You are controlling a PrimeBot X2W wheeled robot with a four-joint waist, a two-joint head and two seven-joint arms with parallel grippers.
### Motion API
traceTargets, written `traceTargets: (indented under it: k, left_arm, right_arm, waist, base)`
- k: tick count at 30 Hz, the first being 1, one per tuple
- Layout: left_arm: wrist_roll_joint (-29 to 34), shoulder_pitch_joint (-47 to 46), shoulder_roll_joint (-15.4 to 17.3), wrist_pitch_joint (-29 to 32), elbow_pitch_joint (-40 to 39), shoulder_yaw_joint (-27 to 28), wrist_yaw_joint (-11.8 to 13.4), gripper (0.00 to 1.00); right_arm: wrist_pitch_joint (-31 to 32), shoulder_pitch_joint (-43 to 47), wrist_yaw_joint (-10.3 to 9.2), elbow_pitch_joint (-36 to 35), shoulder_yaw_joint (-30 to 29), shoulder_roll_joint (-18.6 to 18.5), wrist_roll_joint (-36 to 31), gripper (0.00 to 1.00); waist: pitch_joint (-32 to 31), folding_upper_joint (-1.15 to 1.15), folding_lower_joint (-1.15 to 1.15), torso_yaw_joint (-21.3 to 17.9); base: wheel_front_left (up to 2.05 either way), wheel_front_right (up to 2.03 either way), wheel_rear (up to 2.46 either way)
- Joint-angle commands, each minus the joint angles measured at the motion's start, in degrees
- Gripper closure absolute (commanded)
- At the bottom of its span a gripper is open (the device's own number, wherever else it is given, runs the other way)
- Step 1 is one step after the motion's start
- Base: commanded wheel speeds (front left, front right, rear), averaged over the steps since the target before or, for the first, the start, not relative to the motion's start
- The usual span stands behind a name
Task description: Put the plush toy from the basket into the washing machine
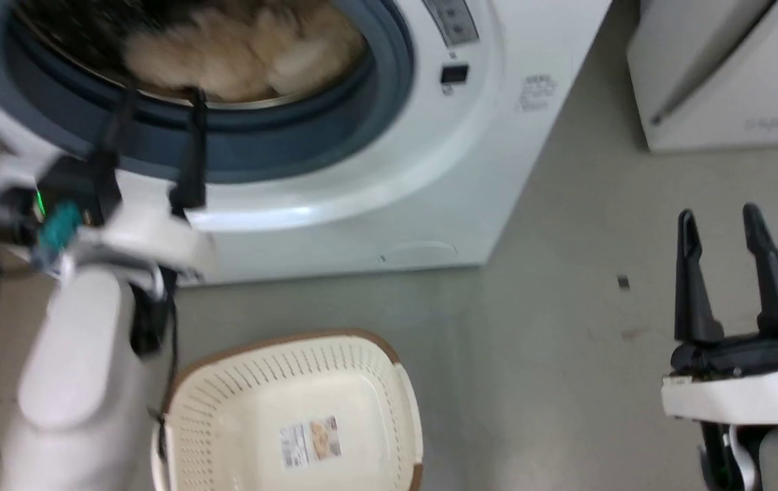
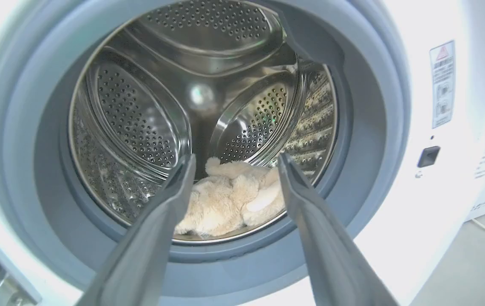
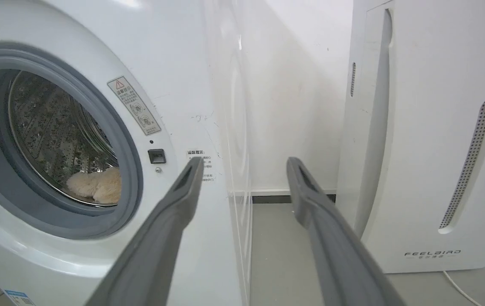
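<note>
**Toy in the drum, both grippers empty**

Your left gripper hangs just outside the mouth of the washing machine. Its fingers are spread wide with nothing between them, and they point straight into the drum. The plush toy lies beyond the fingertips, low on the drum floor, inside the grey rubber ring and clear of both fingers. It likely rests there because the curved wall lets a soft thing settle at the lowest spot.

Its long axis runs across the line of your fingers, side to side. A rounded bump rises on its far side, but I can't tell whether that is an ear or a limb, nor which end is the head.

Your right gripper is also wide and empty, parked well aside over the floor. The basket sits beside your left forearm, holding only its sticker. By my reading, the placing is done.
</note>
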Motion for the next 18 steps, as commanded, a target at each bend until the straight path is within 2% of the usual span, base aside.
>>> traceTargets:
  k: [1,8,18]
  left_arm:
    - [-0.84,3.05,-0.82,-0.24,-1.37,0.60,0.42,0.00]
    - [-1.63,17.35,-4.02,-0.24,-9.56,2.38,3.07,0.00]
    - [2.25,31.97,-7.58,-0.25,-18.01,3.02,7.32,0.00]
  right_arm:
    - [-0.25,1.08,-0.04,0.34,0.11,-0.03,-0.14,0.00]
    - [-0.25,3.79,-0.04,1.31,0.06,-0.03,0.08,0.00]
    - [-0.25,6.89,-0.04,2.60,-0.79,-0.03,1.36,0.00]
  waist:
    - [-4.24,0.00,0.01,2.66]
    - [-8.49,0.00,0.01,4.02]
    - [-10.90,0.00,0.01,6.36]
  base:
    - [0.00,0.00,0.00]
    - [0.00,0.00,0.00]
    - [0.00,0.00,0.00]
